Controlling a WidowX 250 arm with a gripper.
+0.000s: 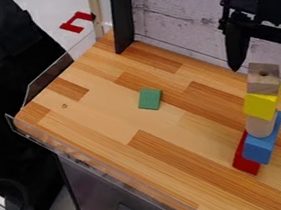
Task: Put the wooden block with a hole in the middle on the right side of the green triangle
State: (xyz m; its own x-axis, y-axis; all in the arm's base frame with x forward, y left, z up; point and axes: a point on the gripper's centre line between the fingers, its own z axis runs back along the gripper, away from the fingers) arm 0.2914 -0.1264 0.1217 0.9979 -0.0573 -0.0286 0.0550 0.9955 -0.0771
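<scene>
"Where's the wooden block with the hole (264,76)?"
"Top of the stack, at the view's right; under it a yellow block (261,106), then a pale wooden cylinder (260,127), a blue block (263,143) and a red block (245,158) lowest."
"And the pincer (264,76)?"
"Spread wide, a finger showing either side of the holed block; the green block (149,99) lies on the tabletop (106,105), well apart from the stack."
</scene>
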